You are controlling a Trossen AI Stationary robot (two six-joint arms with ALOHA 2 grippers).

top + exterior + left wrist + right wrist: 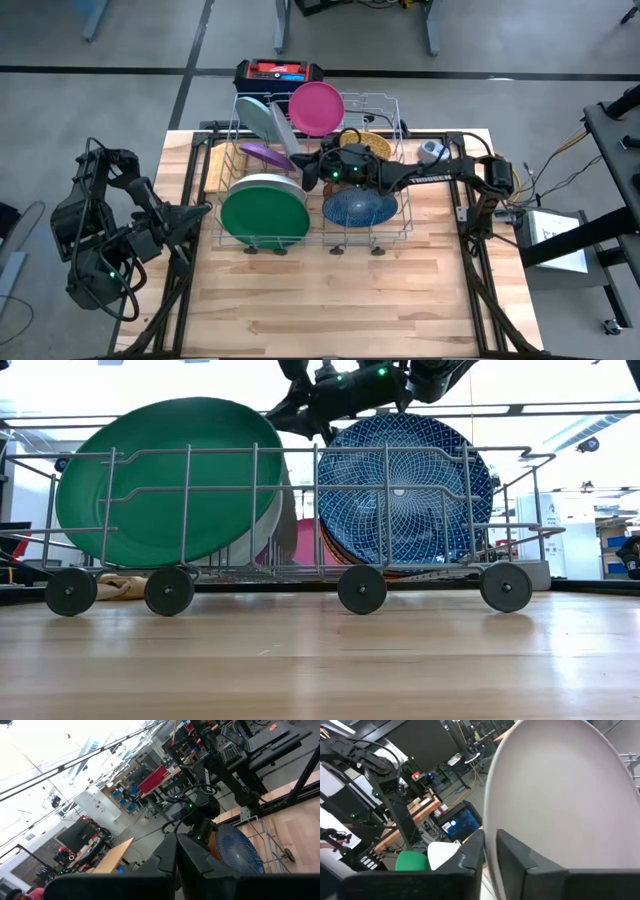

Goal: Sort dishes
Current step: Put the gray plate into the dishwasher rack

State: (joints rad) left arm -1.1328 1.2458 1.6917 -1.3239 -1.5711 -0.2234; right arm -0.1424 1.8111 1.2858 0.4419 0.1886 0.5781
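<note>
A silver wire rack [405, 200] on small black wheels stands mid-table and holds the dishes on edge. A green plate [263, 215] is at its near left and a blue patterned plate [358, 208] at its near right. Behind them are a purple plate [265, 153], a pink plate [316, 107], a yellow patterned plate [372, 143] and a leaning pale grey plate [283, 135]. My right gripper [308, 165] reaches over the rack from the right and is shut on the pale grey plate [560, 800]. My left gripper [198, 215] waits, shut, at the rack's left end. My right gripper has the pale grey plate's rim [490, 840] between its two fingers, one finger on each face. It comes from the table's right, above the rack. The plate leans tilted in the rack; its lower part is hidden by other plates.
A red and black box [278, 72] sits beyond the table's far edge. A wooden board [212, 165] lies under the rack's left end. Bare tabletop [330, 300] stretches between the rack and the near edge. Black frame rails run along both sides.
</note>
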